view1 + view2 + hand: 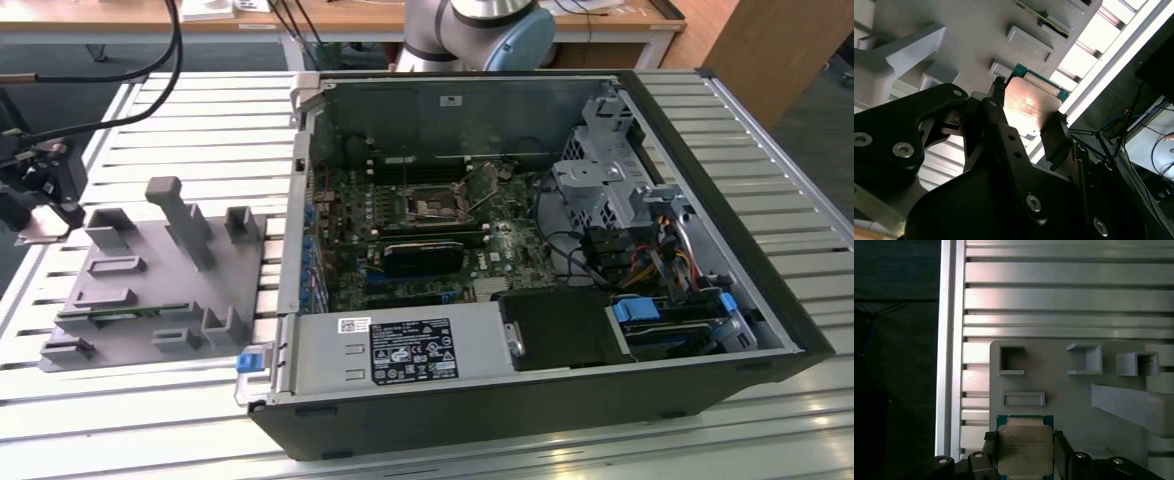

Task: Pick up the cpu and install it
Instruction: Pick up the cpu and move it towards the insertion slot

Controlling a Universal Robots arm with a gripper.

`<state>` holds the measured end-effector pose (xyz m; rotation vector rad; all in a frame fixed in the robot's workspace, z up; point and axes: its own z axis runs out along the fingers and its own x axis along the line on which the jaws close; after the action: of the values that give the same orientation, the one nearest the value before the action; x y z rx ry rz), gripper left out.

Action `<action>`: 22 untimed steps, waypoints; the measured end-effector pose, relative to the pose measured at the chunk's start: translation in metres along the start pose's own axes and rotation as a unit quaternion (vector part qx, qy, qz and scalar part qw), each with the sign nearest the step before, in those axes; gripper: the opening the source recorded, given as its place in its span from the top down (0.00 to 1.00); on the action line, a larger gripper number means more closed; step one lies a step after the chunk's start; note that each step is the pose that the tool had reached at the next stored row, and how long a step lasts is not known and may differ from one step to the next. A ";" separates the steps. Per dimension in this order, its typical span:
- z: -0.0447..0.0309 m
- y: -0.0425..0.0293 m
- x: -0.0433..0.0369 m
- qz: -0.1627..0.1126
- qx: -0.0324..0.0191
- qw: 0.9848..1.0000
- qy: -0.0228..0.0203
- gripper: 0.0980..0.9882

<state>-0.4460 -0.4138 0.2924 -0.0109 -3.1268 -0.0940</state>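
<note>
Locate the gripper (43,212) at 9 o'clock in the exterior view, above the 9 o'clock edge of the grey fixture tray (134,290). Note the jaws drawn in to the width of the cpu (1024,447) and no further, with one black finger (990,446) set against each of two opposite edges in both wrist views. Read the cpu as held flat, silver-grey metal top turned toward the first wrist camera, thin green rim around it. See it clear of the tray, not touching it. Find the tray resting on the slatted metal table (174,100), at 9 o'clock of the open computer case (534,420). Find a green memory stick (123,316) lying in a slot near the tray's 7 o'clock corner. Inside the case, note the square metal-framed socket (434,207) near the middle of the board, toward 3 o'clock from the gripper and well apart from the cpu. At 12 o'clock, beyond the case, find the arm base (481,30).
</note>
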 end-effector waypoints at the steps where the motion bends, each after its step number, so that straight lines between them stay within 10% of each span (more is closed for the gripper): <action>1: -0.0010 0.0001 0.0000 0.000 0.000 1.000 0.000 0.51; 22: -0.0344 0.0022 0.0005 0.000 0.000 1.000 0.000 0.51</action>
<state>-0.4460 -0.4137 0.3269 -0.0109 -3.1268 -0.0939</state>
